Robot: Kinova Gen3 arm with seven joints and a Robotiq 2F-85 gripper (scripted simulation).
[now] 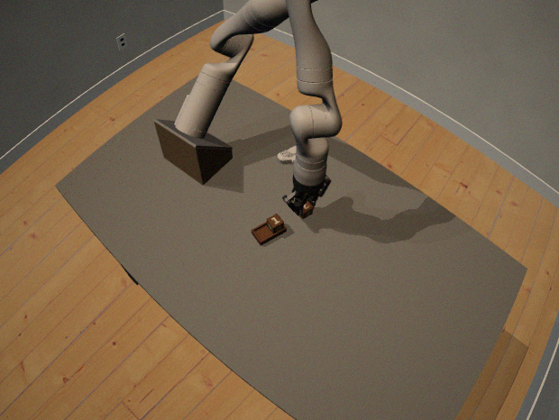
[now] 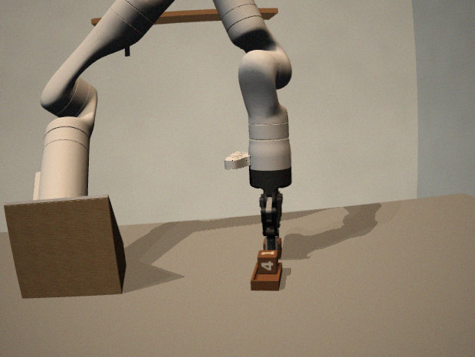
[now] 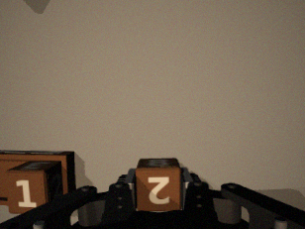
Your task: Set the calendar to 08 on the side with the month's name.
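A small brown tray [image 1: 268,232] lies flat on the grey mat. One brown digit cube [image 1: 274,222] stands in its far half, with a 1 on top and a 4 on the side toward the exterior camera [image 2: 267,261]. My gripper [image 1: 303,208] is shut on the second brown cube [image 3: 158,189], just beyond the tray's far end and low over the mat. In the wrist view this held cube shows an upside-down 2, and the tray cube [image 3: 27,191] shows a 1 at the lower left. The tray's near half [image 2: 265,282] is empty.
The arm's brown wedge-shaped base [image 1: 193,150] stands at the mat's far left. A wooden shelf [image 2: 184,16] hangs on the back wall. Wooden floor surrounds the mat.
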